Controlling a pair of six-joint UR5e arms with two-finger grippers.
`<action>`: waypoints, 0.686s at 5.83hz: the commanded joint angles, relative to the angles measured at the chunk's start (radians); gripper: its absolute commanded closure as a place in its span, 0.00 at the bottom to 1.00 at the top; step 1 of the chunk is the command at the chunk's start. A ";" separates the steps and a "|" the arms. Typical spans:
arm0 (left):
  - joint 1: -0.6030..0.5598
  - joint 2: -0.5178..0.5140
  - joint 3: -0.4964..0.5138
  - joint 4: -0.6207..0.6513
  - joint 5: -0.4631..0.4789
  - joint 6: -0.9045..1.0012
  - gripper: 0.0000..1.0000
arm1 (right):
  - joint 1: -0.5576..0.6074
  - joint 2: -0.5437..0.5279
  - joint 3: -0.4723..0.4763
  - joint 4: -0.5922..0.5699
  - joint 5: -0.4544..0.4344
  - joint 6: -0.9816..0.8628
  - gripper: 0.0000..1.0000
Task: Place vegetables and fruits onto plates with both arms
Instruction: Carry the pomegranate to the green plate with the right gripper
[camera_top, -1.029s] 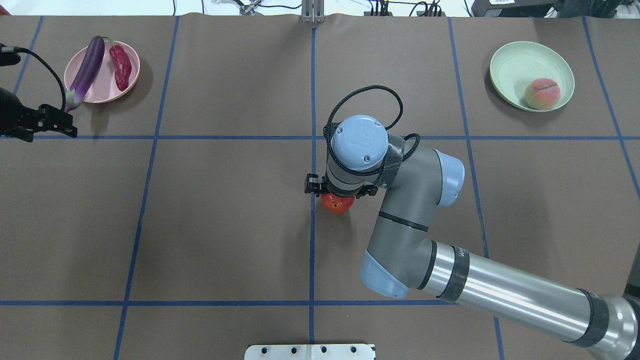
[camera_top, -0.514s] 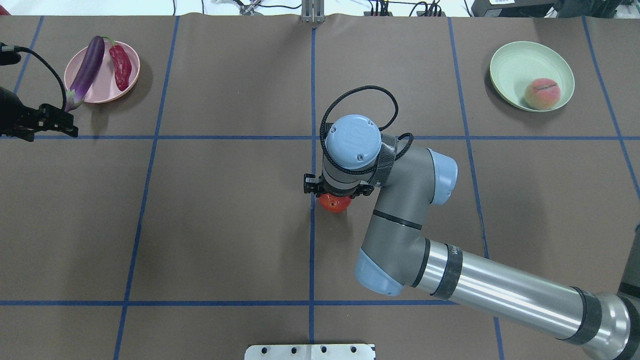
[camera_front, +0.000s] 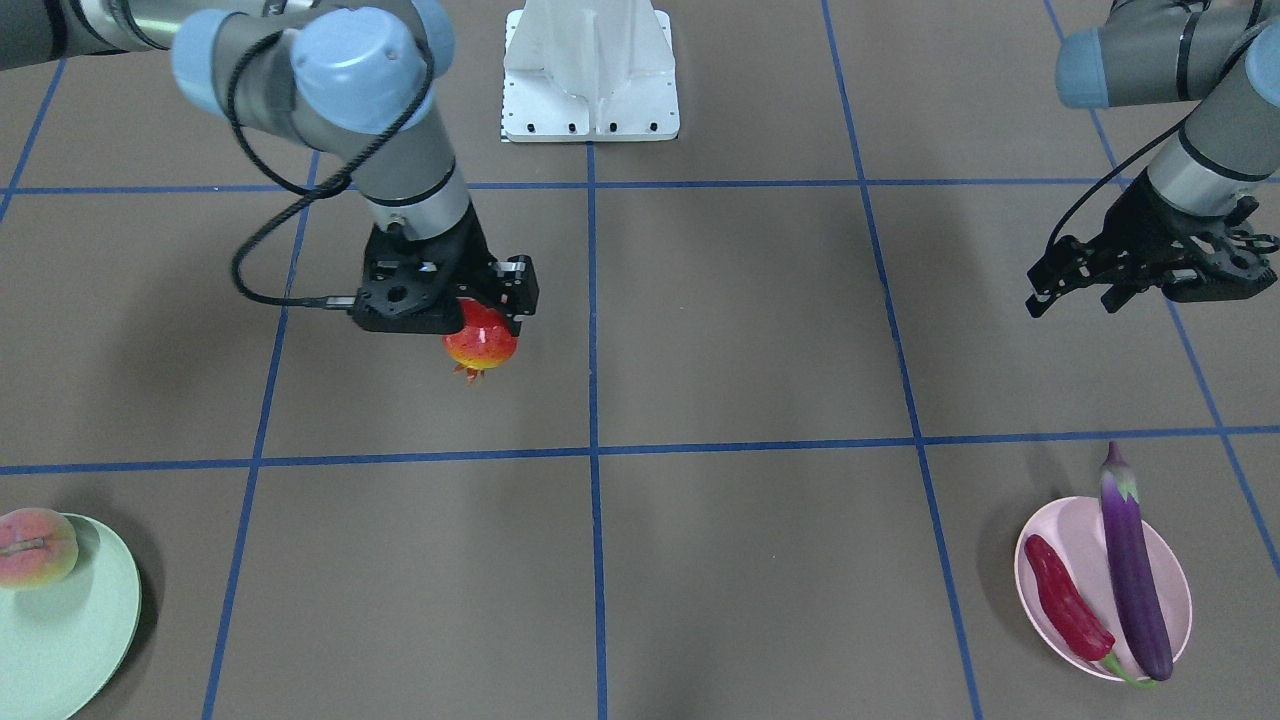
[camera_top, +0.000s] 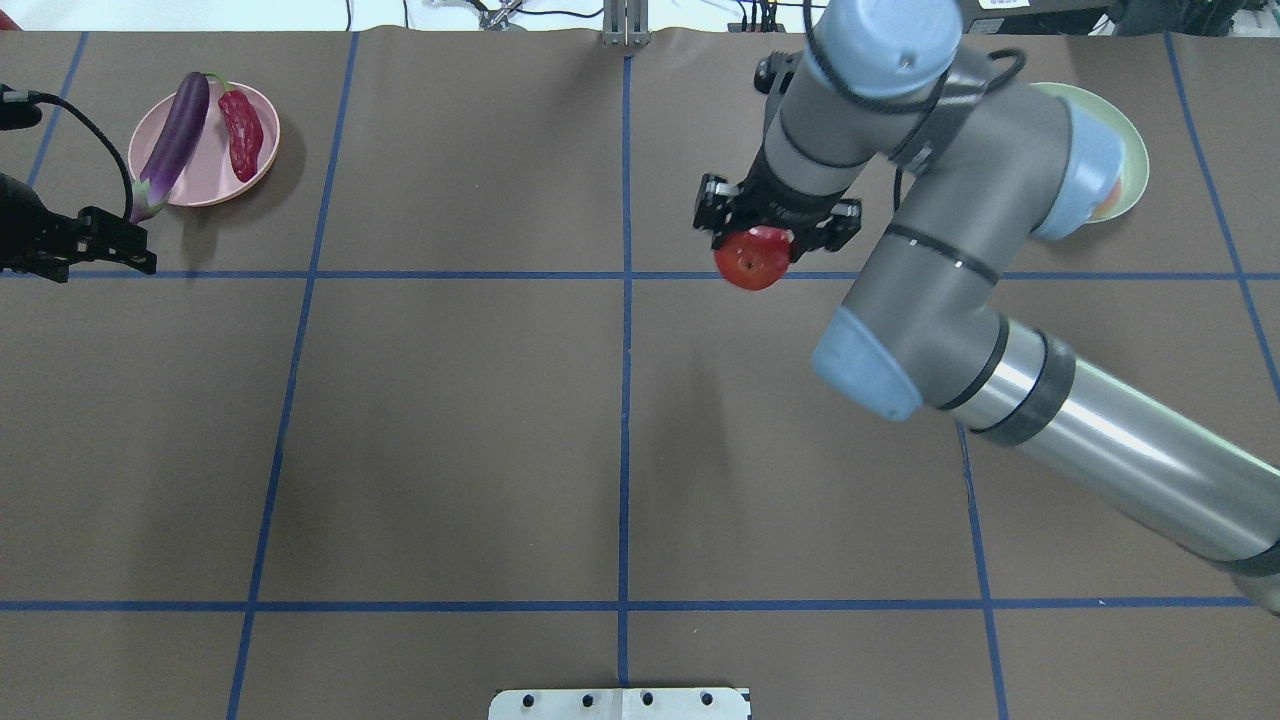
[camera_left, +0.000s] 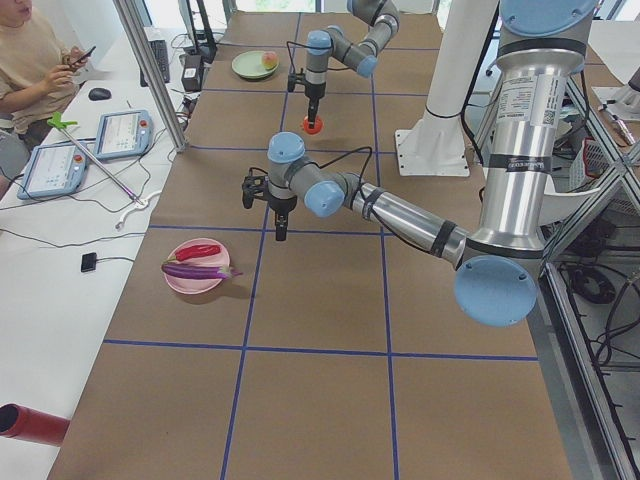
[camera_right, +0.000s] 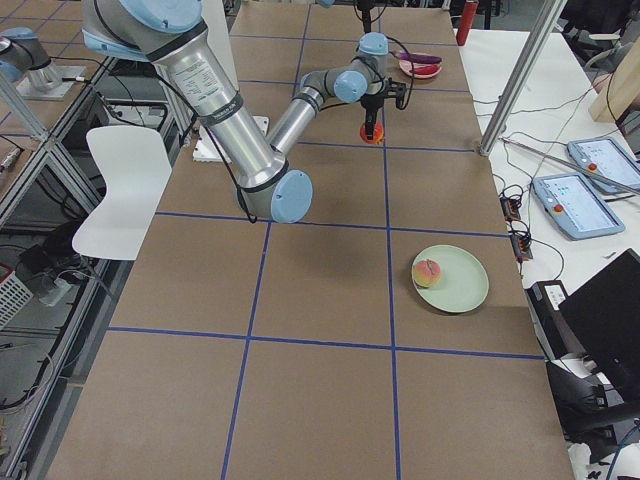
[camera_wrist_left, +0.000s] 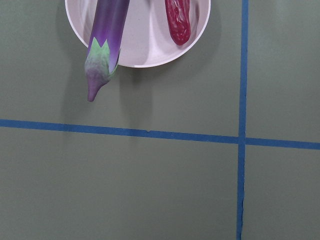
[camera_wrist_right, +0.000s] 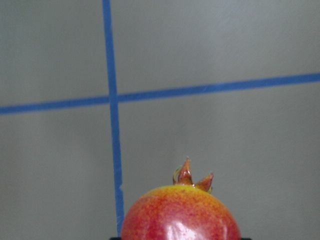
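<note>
Right, nearest the robot: white base plate (camera_top: 620, 703) at the near edge of the table (camera_top: 450, 450), on the ctr tape line. R arm (camera_top: 1100, 460) comes in from the near right corner and reaches fwd over the brown cover. R gripper (camera_top: 775, 232) points down, fingers clamped on the pomegranate (camera_front: 481, 342), one each side. Fruit is held clear of the table; the R wrist view shows its spiky crown w/ bare paper beneath. It hangs right of the ctr line, approx over the far cross line of blue tape (camera_top: 450, 275), well apart from both plates.

At about the same depth, at the far left edge: L gripper (camera_front: 1075, 292), fingers spread apart w/ nothing btwn them, above bare paper, near the pink plate but not over it.

Further out on the left: pink plate (camera_top: 205, 178) w/ eggplant (camera_top: 177, 135) and chili (camera_top: 241, 133) lying side by side. Eggplant's calyx end overhangs the rim on the robot's side.

Further out on the right: green plate (camera_front: 60, 640), largely hidden behind the R arm in the overhead view. Peach (camera_front: 35, 547) sits on it, by the rim on the robot's side.
</note>
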 joint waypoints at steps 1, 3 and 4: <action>0.000 0.000 -0.006 0.001 0.000 -0.001 0.00 | 0.199 -0.013 -0.175 0.007 0.055 -0.243 1.00; 0.002 -0.002 -0.010 0.003 0.002 -0.004 0.00 | 0.322 -0.006 -0.503 0.216 0.099 -0.363 1.00; 0.002 -0.003 -0.010 0.003 0.003 -0.004 0.00 | 0.359 -0.003 -0.650 0.301 0.101 -0.439 1.00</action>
